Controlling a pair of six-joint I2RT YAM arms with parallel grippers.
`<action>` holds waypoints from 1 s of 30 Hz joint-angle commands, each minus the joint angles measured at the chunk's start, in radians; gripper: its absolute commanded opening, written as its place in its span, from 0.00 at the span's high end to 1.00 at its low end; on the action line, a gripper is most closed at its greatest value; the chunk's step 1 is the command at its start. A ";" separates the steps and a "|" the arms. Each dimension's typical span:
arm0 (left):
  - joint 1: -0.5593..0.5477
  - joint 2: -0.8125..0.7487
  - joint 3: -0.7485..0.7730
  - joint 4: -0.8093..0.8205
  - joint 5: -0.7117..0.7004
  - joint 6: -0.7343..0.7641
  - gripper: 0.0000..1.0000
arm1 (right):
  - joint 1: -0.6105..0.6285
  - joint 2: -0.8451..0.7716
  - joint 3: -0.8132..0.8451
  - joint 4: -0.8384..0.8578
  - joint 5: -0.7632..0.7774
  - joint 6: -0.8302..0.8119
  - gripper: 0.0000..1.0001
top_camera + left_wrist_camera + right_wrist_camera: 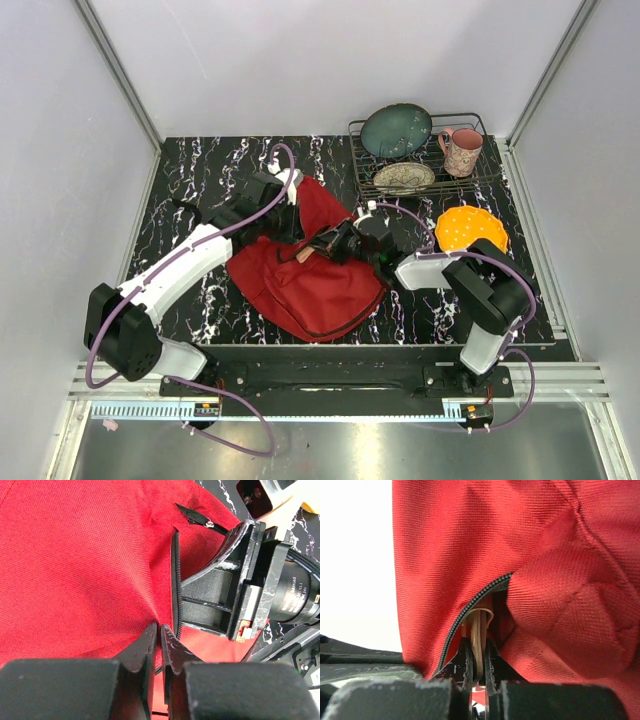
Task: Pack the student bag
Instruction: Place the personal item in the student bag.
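The student bag (315, 285), a red fabric backpack, lies slumped in the middle of the black marbled table. My left gripper (159, 627) sits at its far side, shut on a fold of red fabric right beside the black zip teeth (175, 580). My right gripper (477, 642) comes in from the right, shut on a bundle of thin tan sticks (479, 622). The bundle's tip pokes into the zip opening (470, 607) of the bag. In the top view the right gripper (338, 243) is over the middle of the bag, at its zip opening. What is inside the bag is hidden.
A wire rack (490, 170) at the back right holds a dark teal plate (396, 130), a patterned plate (404, 178) and a pink mug (461, 150). An orange dish (471, 228) lies just in front of it, beside the right arm.
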 commanded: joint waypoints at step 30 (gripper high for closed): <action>0.057 -0.107 -0.075 0.030 0.053 -0.023 0.28 | 0.019 -0.201 0.069 -0.494 0.193 -0.276 0.27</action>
